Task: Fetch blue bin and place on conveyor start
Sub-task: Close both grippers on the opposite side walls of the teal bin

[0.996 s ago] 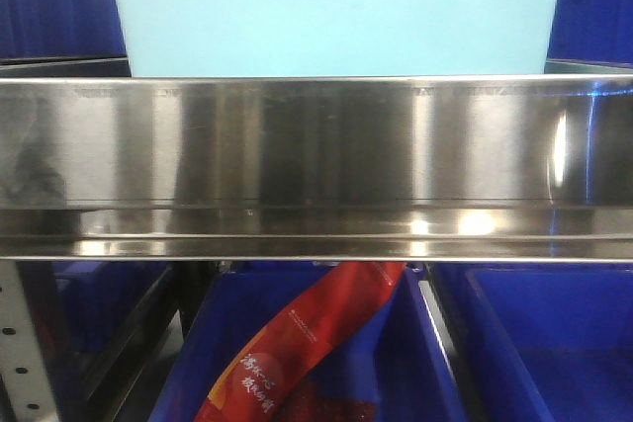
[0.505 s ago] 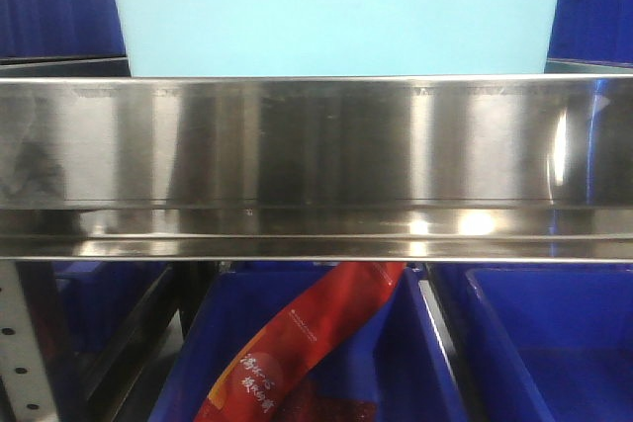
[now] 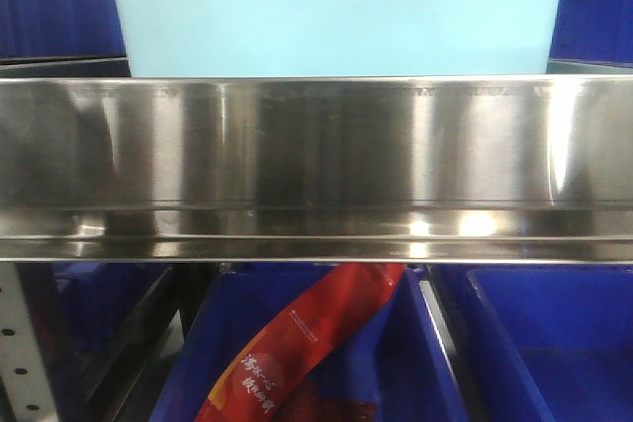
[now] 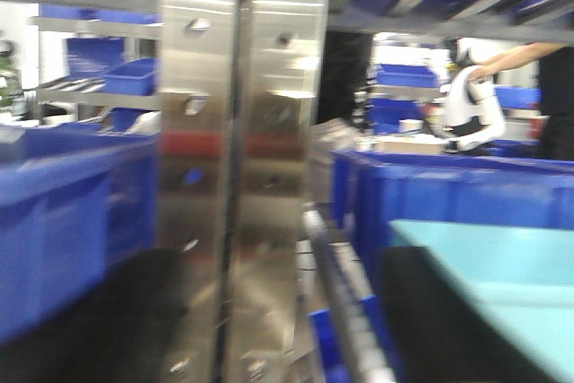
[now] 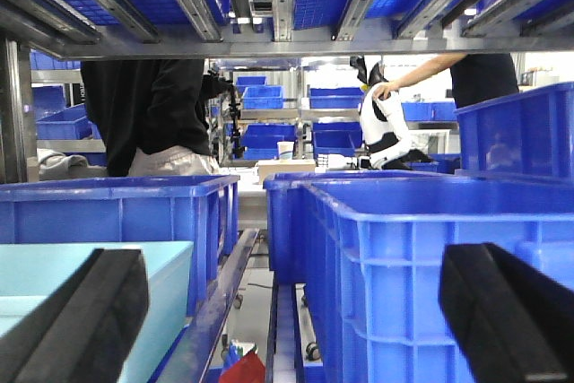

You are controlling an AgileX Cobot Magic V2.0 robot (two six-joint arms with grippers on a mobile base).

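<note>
With the blue bin resting at the front edge of its shelf, just behind the steel rail, we should bring the right tool, fingers spread wide, onto its rim and lift clear of the rail, though we cannot tell the blurred left tool's state.

Front view: tub on the upper shelf, directly behind the shelf rail. Below the rail: centre crate with packet lying tilted in it; second crate just to its right; upright post far left. Right wrist view: rear crate behind the tub, side crate to its right.
</note>
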